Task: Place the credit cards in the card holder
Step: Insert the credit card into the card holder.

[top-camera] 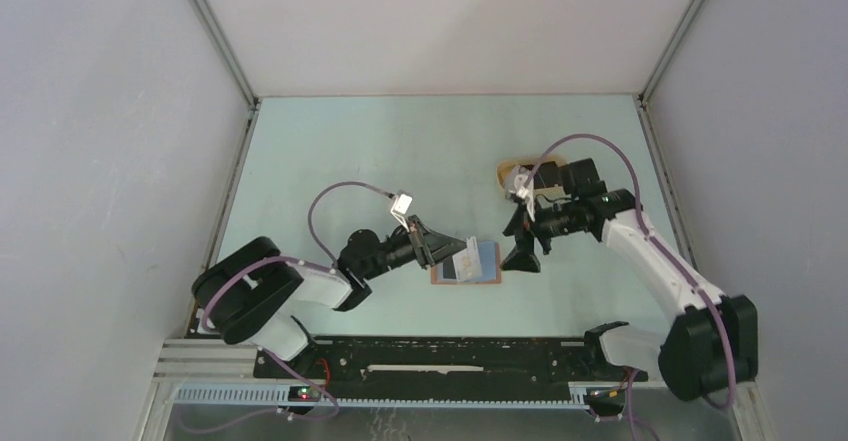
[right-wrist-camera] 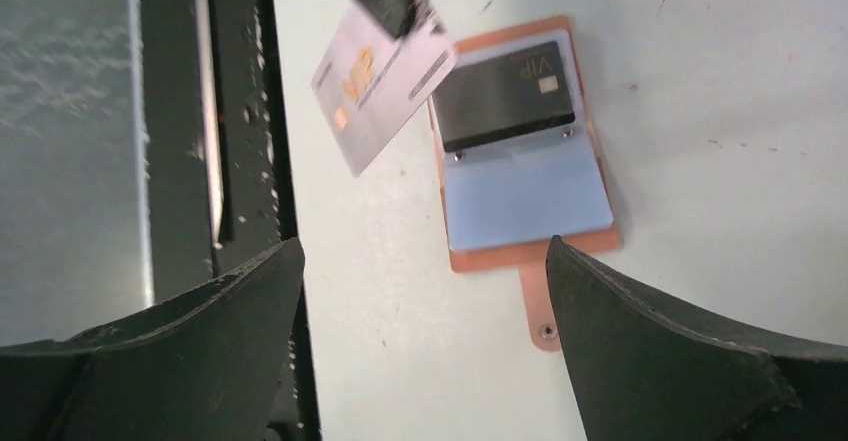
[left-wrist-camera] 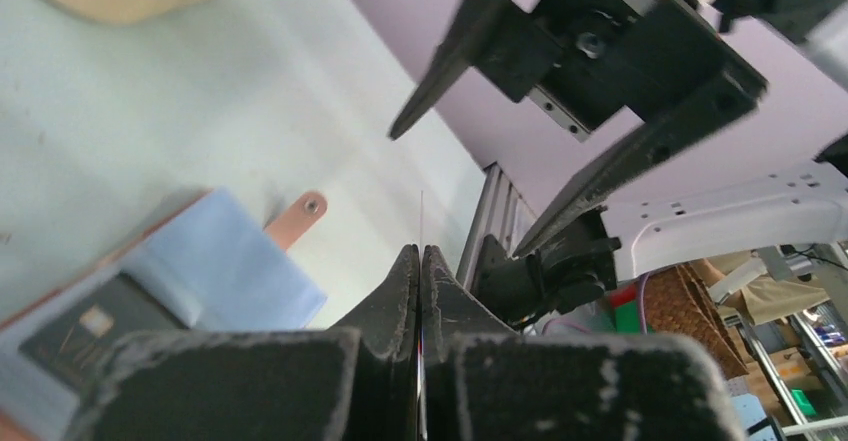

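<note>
Pale tabletop (top-camera: 400,151) carried the open card holder (top-camera: 484,261), the left claw (top-camera: 447,251) pinched a silver card (right-wrist-camera: 380,91) at its 9 o'clock, and the right claw (top-camera: 520,241) stood wide.

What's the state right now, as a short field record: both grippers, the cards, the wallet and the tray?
left gripper: shut on a grey card, pinched by one edge and held in the air
right gripper: open, holding nothing, above the table near the wallet
wallet: lying open and flat, pale blue inside, strap tab sticking out
dark card: lying in one half of the wallet
grey card position: beside the wallet's card end, not yet in it
tray: behind the right arm, contents too unclear to count
</note>
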Robot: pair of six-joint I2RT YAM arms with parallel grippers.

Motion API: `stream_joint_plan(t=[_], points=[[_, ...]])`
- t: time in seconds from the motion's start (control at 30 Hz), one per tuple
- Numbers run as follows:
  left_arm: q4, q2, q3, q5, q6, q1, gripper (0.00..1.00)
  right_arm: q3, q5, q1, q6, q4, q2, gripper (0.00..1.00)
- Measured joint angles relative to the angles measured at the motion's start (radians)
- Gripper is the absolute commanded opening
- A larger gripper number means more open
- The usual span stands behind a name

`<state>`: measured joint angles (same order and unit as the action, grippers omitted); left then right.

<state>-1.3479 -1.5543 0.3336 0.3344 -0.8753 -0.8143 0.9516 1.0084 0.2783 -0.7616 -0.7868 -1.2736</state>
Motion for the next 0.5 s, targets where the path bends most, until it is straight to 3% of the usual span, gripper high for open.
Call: stream_joint_plan(t=[0.17, 0.23, 0.33, 0.43, 0.5], points=[[0.290, 0.149, -0.015, -0.037, 0.029, 0.002, 0.00, -0.151, -0.084, 0.045, -0.084, 0.040, 0.183, 0.98], [0.394, 0.185, -0.011, -0.060, 0.049, 0.002, 0.00, -0.173, -0.086, 0.079, -0.120, 0.056, 0.201, 0.89], [0.520, 0.178, 0.015, -0.078, 0.063, 0.002, 0.00, -0.174, -0.113, 0.152, -0.150, 0.108, 0.168, 0.68], [0.571, 0.137, 0.044, -0.086, 0.061, 0.006, 0.00, -0.158, -0.171, 0.216, -0.138, 0.146, 0.080, 0.38], [0.591, 0.104, 0.061, -0.089, 0.054, 0.013, 0.00, -0.132, -0.205, 0.232, -0.117, 0.163, 0.005, 0.23]])
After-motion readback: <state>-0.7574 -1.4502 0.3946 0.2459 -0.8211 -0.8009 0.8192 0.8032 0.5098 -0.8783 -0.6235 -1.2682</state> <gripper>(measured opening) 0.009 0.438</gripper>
